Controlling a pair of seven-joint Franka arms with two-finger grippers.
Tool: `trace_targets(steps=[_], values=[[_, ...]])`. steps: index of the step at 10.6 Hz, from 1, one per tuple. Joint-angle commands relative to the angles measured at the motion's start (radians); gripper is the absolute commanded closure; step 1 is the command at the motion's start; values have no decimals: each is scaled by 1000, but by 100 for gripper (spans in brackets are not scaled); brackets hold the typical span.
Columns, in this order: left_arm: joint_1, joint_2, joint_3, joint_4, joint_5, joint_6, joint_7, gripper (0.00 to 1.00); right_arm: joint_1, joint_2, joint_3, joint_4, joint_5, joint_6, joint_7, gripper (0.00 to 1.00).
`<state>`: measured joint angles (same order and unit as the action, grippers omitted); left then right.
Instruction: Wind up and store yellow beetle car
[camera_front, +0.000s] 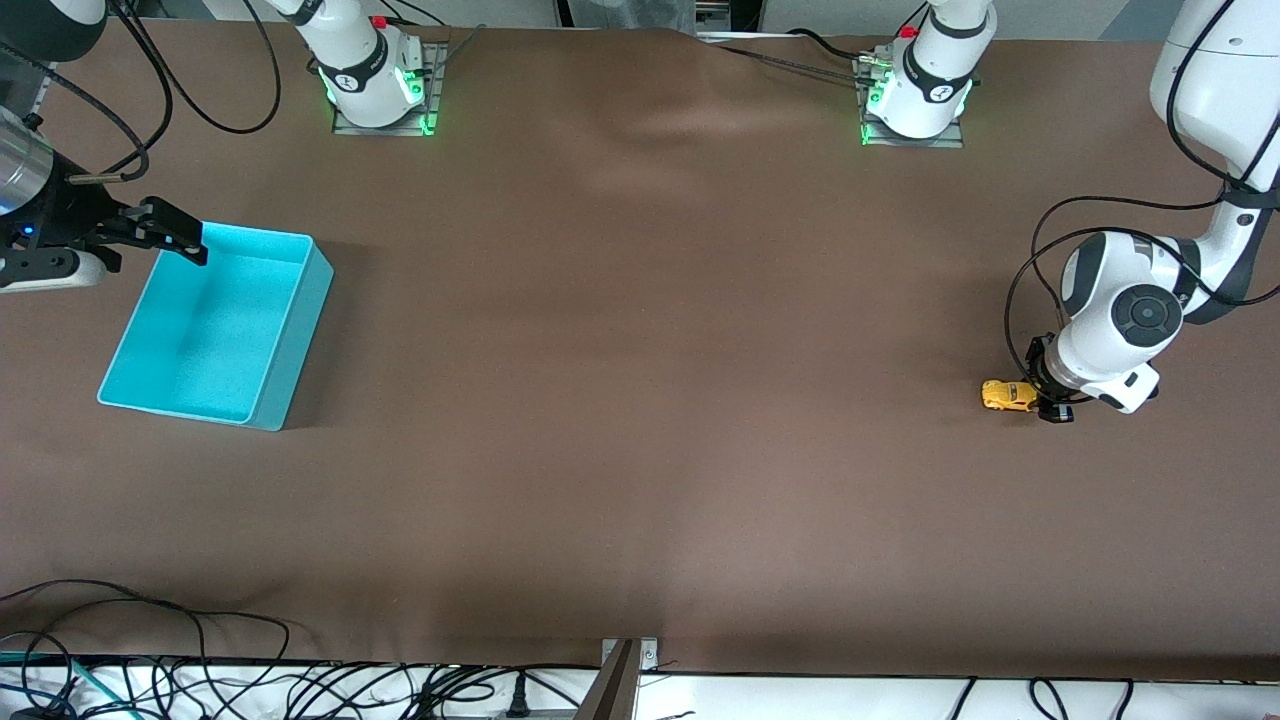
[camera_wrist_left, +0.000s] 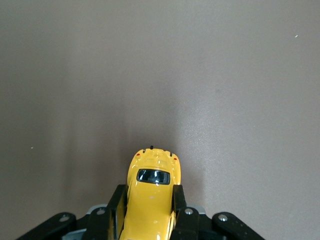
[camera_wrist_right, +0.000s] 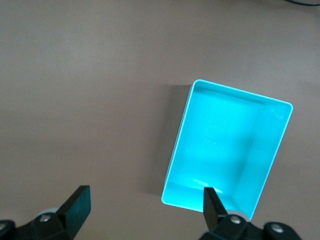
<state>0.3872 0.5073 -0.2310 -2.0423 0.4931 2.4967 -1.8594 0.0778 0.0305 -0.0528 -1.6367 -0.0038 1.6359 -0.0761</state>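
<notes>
Yellow and tiny, the rounded toy beetle car (camera_front: 1007, 395) with dark windows sat on the brown cloth-covered table (camera_front: 640, 400), down at the left arm's end. The left hand (camera_front: 1048, 400) was low at the car and had squeezed shut on its sides, with a black finger (camera_wrist_left: 116, 210) pressed on each side of the yellow body. The car's wheels looked to be on the table, so it had been grabbed but not lifted.

The job looked like it had only just started. Grabbing was done. Winding the car up looked not done yet, and putting it away was not done for sure, because the bright turquoise plastic bin (camera_front: 290, 340) had nothing in it. The bin sat well apart from the car, at the right arm's end of the table. So the car would need to be wound and then go all the way across to the bin.

The right hand (camera_front: 170, 237) waited in the air over the edge of the bin. It was wide open and held nothing.

Counting up: there was one yellow car, one turquoise bin, two robot arms and two hands.
</notes>
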Motion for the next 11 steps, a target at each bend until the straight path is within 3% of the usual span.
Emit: trace_targets(steps=[1,11], values=[[5,16,-2,2,22,-1,-3,100,2,-12,2,-8,-13,1,1,0],[74,20,9,14,36,-1,80,100,0,-14,-2,-8,-13,-4,-7,0]])
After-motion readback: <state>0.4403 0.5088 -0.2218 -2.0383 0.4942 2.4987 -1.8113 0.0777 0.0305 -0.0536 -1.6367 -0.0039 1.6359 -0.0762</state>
